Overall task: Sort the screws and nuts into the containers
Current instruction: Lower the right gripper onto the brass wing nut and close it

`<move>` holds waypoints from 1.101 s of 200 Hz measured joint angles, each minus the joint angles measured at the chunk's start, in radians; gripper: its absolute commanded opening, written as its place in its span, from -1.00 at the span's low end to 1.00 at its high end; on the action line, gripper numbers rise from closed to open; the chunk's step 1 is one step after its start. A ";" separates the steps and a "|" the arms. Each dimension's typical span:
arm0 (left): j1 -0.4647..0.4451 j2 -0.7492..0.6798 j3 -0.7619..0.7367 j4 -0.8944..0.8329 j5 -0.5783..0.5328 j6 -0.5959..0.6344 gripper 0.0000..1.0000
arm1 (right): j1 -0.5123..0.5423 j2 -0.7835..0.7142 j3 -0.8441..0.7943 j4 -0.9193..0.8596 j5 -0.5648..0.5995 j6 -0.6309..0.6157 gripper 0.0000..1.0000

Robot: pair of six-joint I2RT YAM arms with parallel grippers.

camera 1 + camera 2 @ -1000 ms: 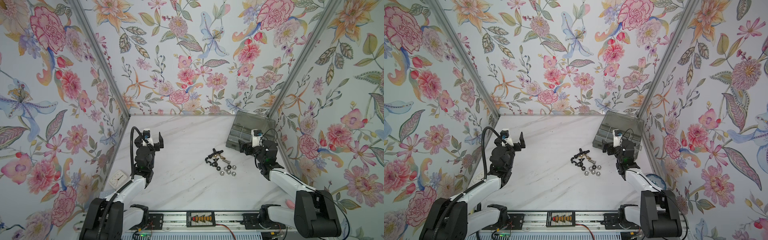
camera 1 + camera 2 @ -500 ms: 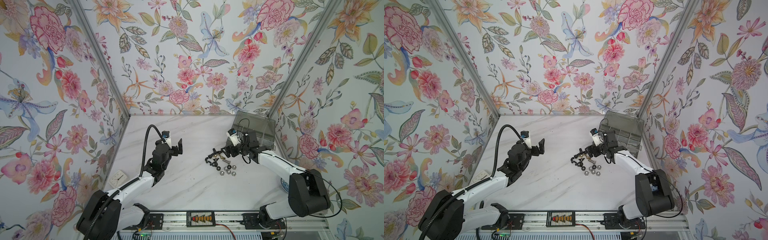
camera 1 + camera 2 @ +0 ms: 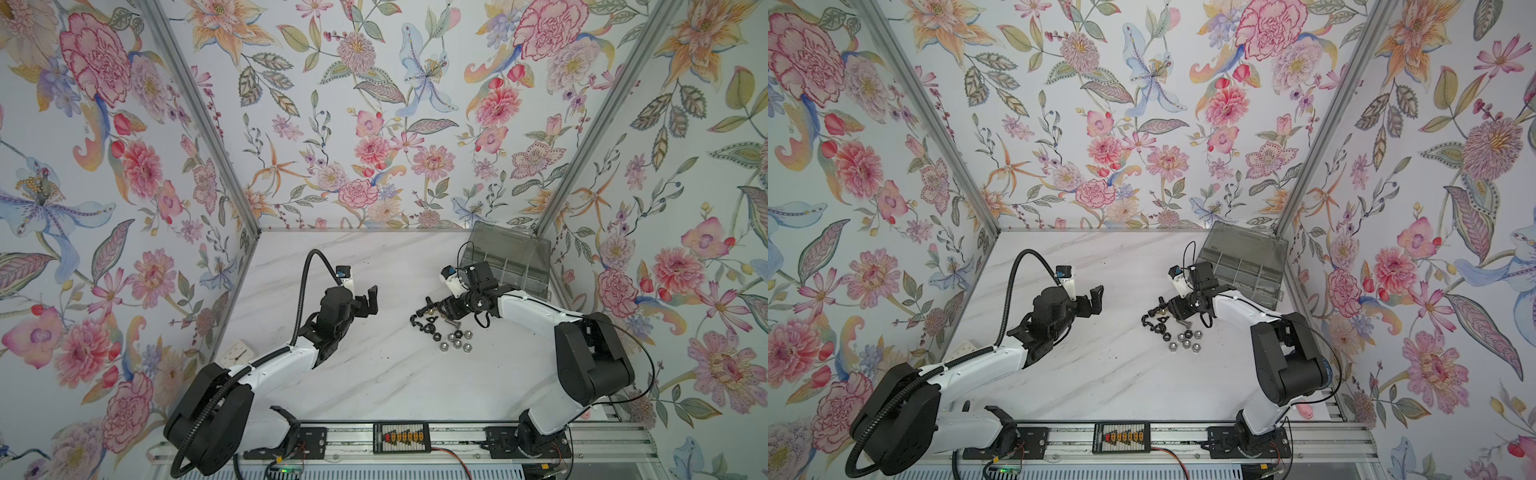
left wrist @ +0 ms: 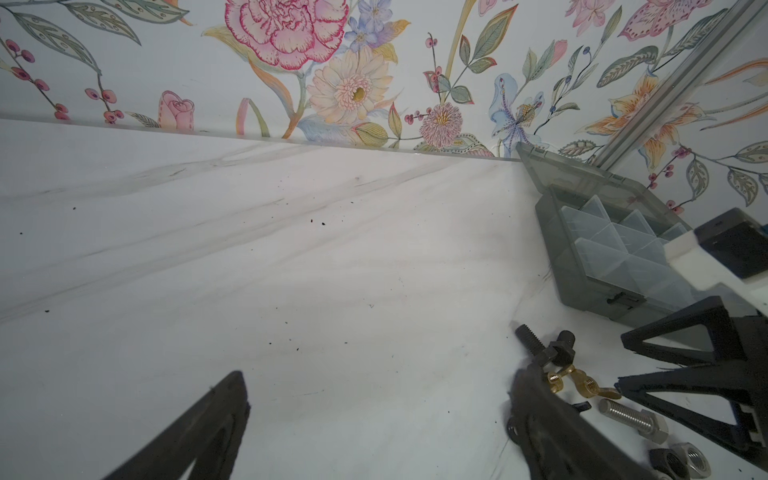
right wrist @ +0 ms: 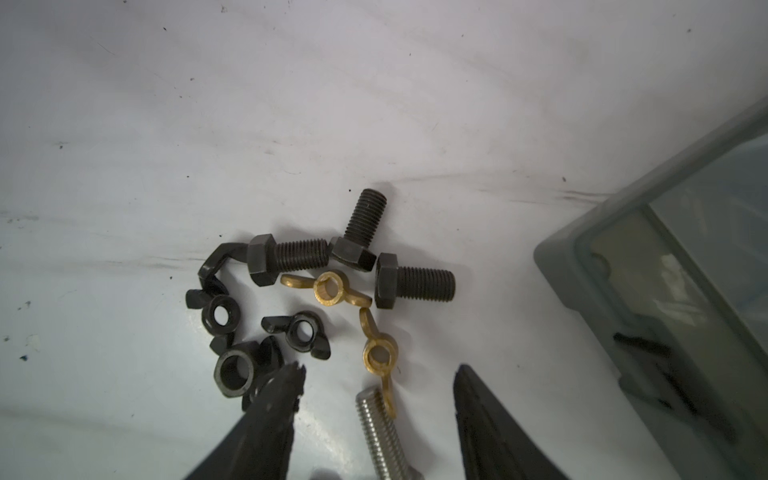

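Down at the hardware pile, right gripper (image 5: pixel 376 411) with fingers parted and straddling the silver hex bolt (image 5: pixel 382 432), neither fingertip (image 5: pixel 282 390) visibly touching it; nothing held. Just beyond the tips: two brass wing nuts (image 5: pixel 332 289), one overlapping the bolt's threaded end, and farther on three black hex bolts (image 5: pixel 286 257) lying flat, heads close together. Beside the other fingertip, black wing nuts (image 5: pixel 301 330) and a black hex nut (image 5: pixel 235 374). Silver hex nuts (image 3: pixel 455 338) clustered on the marble table (image 3: pixel 374 374) nearer the rail, apart from the gripper. Smoky-grey organiser box (image 3: pixel 505 262) behind the right wrist, lid raised, compartments (image 4: pixel 615 245) with nothing visible in them. Left gripper (image 3: pixel 370 301) spread wide and empty, above bare marble, well apart from the pile.
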 measured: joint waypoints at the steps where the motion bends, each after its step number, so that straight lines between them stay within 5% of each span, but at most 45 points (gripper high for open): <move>1: 0.000 0.000 0.000 0.000 0.000 0.000 0.99 | 0.000 0.001 0.000 0.000 0.000 0.000 0.07; 50: -0.002 0.002 0.000 -0.014 0.000 -0.004 0.99 | 0.011 0.050 0.028 -0.013 0.006 -0.005 -0.15; 220: -0.012 0.018 0.020 -0.037 0.026 -0.026 0.99 | 0.023 0.133 0.082 -0.040 -0.016 -0.022 -0.47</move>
